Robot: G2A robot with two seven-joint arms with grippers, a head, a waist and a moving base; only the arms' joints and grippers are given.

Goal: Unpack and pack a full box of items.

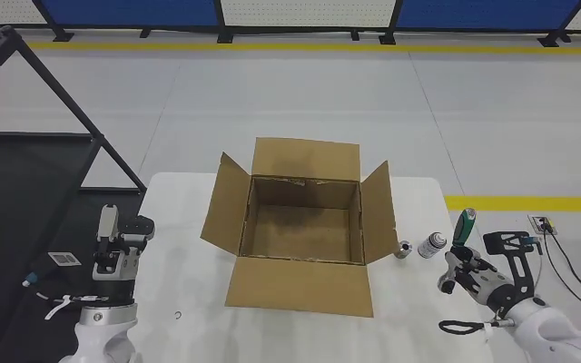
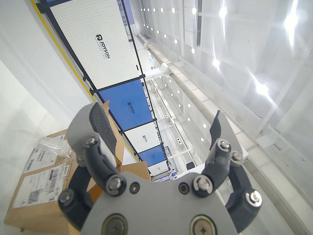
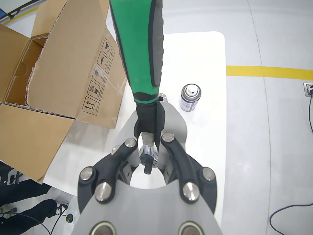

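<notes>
So the cardboard box is sitting in the middle of the white table, wide open, with all four flaps hanging outward. From the top view I'm seeing straight down onto its brown floor.

The right gripper is hanging over the table's right edge, well apart from the box. It's holding a green-handled ratchet tool. In the right wrist view the fingers are clamping tight on the black neck of the tool, just above the shiny ratchet head, and the green and grey handle is sticking out away from the gripper.

A spray can is standing upright on the table, between the box's right flap and the held tool. You can see its nozzle clearly from the wrist camera. A small silvery piece is sitting just beside the can, on the box side, close to the flap. I can't really tell what it is.

Over on the other side, the left gripper is sitting by the table's left edge, apart from the box and pointing up. Its own camera is looking mostly at the ceiling, and its fingers are standing wide apart with nothing between them. The labelled outside of the box is poking into that view too.
</notes>
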